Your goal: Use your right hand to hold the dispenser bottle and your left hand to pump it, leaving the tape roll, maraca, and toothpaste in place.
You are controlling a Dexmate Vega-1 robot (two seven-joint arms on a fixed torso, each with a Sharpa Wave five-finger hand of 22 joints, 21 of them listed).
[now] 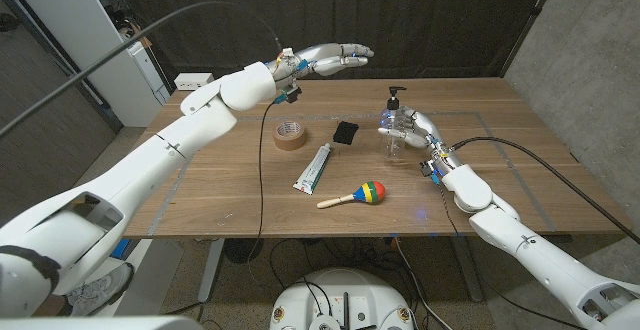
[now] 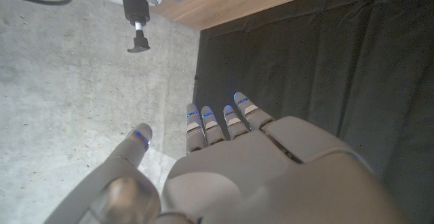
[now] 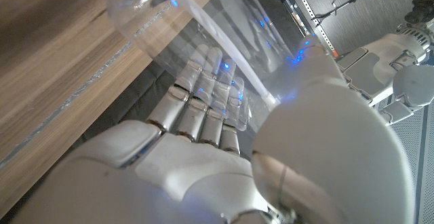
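Observation:
A clear dispenser bottle [image 1: 395, 130] with a black pump head [image 1: 395, 93] stands upright at the table's right middle. My right hand [image 1: 422, 129] grips its body from the right; in the right wrist view the fingers [image 3: 203, 102] wrap the clear bottle [image 3: 196, 20]. My left hand [image 1: 325, 59] hovers high over the far middle of the table, fingers stretched out and holding nothing, left of the pump and apart from it. The left wrist view has that hand [image 2: 230, 163] with the pump head [image 2: 137, 27] ahead of it. A tape roll [image 1: 290, 135], toothpaste tube [image 1: 313, 166] and colourful maraca [image 1: 352, 196] lie mid-table.
A small black block [image 1: 346, 132] lies between the tape roll and the bottle. A white box [image 1: 193, 80] sits at the far left corner. A black cable [image 1: 262, 170] hangs from my left arm across the table. Black curtain behind.

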